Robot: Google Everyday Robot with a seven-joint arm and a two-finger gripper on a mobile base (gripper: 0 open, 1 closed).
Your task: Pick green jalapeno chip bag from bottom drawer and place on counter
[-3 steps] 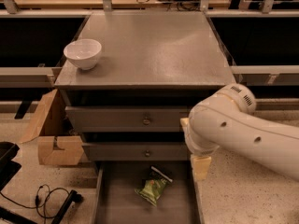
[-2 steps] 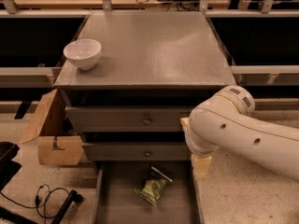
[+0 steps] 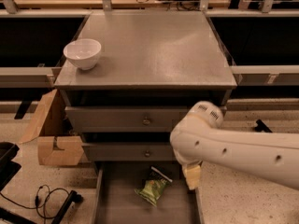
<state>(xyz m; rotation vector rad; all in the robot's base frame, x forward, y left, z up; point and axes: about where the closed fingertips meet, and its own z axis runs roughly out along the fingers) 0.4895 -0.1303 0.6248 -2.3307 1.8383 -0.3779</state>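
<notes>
The green jalapeno chip bag point(image 3: 153, 188) lies crinkled on the floor of the open bottom drawer point(image 3: 121, 204), near its middle, with its black-and-white seam pointing up and right. My white arm reaches in from the right. My gripper point(image 3: 191, 176) hangs below the arm's end over the drawer's right side, just right of the bag and apart from it. The counter point(image 3: 154, 50) is the flat grey top of the cabinet, above and behind the arm.
A white bowl point(image 3: 82, 53) stands on the counter's left edge. Two shut drawer fronts with knobs point(image 3: 146, 121) are above the open drawer. A cardboard box point(image 3: 53, 134) stands left of the cabinet. Black cables point(image 3: 46, 199) lie on the floor at lower left.
My arm has moved left and lower, bringing the gripper nearer the bag over the open drawer. The bag and bowl have not moved.
</notes>
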